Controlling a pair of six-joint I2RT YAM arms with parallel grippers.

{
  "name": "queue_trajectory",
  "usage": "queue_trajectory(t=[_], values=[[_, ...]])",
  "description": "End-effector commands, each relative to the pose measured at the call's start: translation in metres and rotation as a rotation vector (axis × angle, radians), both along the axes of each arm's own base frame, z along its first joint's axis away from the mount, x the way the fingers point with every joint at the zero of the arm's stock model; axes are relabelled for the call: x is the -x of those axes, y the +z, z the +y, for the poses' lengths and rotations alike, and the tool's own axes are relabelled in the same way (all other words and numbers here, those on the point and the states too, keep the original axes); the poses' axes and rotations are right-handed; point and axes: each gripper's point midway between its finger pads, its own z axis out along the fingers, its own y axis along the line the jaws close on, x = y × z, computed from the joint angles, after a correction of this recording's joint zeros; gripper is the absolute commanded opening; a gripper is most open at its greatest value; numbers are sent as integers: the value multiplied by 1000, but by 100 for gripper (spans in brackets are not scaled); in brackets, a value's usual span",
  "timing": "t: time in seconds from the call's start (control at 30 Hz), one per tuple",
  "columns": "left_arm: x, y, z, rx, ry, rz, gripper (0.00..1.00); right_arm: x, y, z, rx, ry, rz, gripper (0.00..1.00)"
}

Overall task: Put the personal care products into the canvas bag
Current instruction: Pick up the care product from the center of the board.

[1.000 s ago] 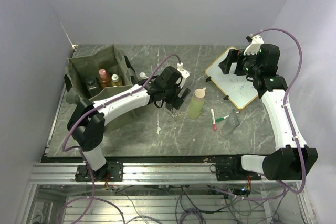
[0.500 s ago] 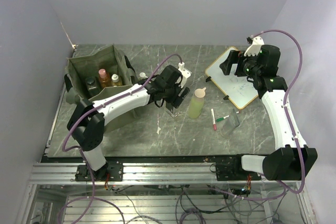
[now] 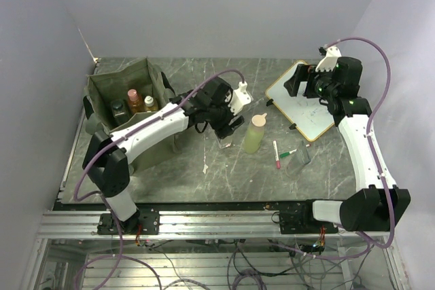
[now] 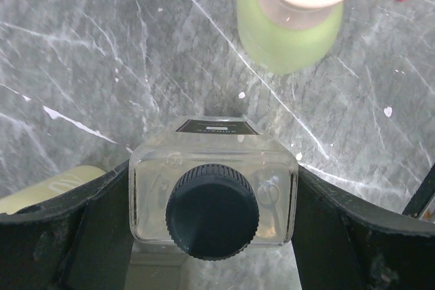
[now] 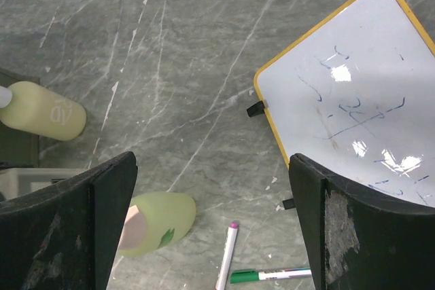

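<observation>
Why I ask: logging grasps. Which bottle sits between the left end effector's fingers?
The clear square bottle with the black screw cap, gripped by the left end effector; the light green bottle with the beige cap stands free beyond it.

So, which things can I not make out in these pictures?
Clear bottle: the left pincer hides most of it in the top view; whether it rests on the table, the left wrist view cannot show.
Pale yellow bottle: cut by the left edge in the right wrist view, half behind a finger in the left wrist view.
Whiteboard writing: too faint, right wrist view.
Bottles in the canvas bag: labels too small, top view.
</observation>
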Motion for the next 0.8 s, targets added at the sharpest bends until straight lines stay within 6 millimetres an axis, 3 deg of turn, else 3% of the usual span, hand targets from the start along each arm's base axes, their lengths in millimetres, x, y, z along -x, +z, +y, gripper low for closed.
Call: queue_trajectory(t=[0.0, 0.23, 0.57, 0.77], values=[[-5, 110, -6, 179, -165, -208, 7, -8, 16, -1, 8, 9, -44, 93], [14, 172, 6, 251, -373, -260, 7, -13, 22, 2, 7, 32, -56, 92], [10, 253, 34, 330, -394, -427, 7, -23, 31, 13, 26, 74, -76, 91], [8, 286, 57, 353, -371, -505, 7, -27, 33, 20, 39, 90, -82, 91]])
